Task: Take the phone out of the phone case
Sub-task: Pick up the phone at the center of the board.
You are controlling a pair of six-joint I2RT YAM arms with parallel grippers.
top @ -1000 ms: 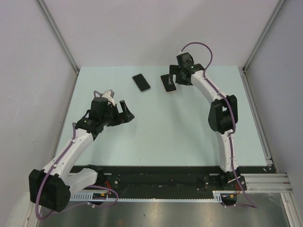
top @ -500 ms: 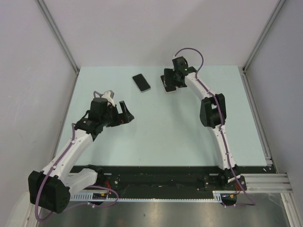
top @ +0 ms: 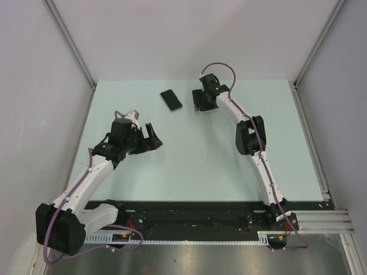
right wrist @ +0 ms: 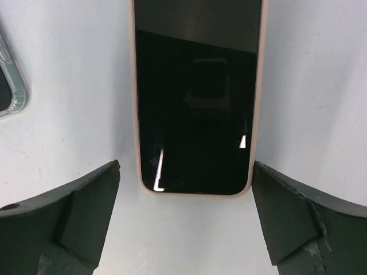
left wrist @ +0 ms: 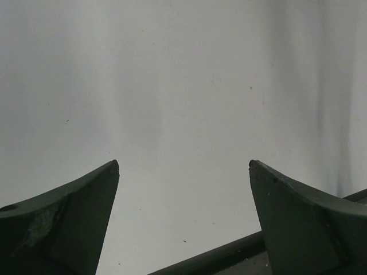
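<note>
A phone with a black screen in a pale pink case (right wrist: pixel 195 103) lies flat on the pale green table (top: pixel 200 154) at the back middle. My right gripper (right wrist: pixel 186 164) is open just above it, one finger on each side of the phone's near end, touching nothing. In the top view the right gripper (top: pixel 200 103) hides most of this phone. My left gripper (top: pixel 150 136) is open and empty at the left of the table, well apart from the phones; its wrist view (left wrist: pixel 183 163) shows mostly bare table.
A second dark phone (top: pixel 171 100) lies left of the right gripper; its clear-edged case shows at the left edge of the right wrist view (right wrist: pixel 8 86). A black rail (left wrist: pixel 218 255) crosses the bottom of the left wrist view. Walls enclose the table.
My right gripper has moved left and down until it stands over the pink-cased phone. The left arm has not moved.
</note>
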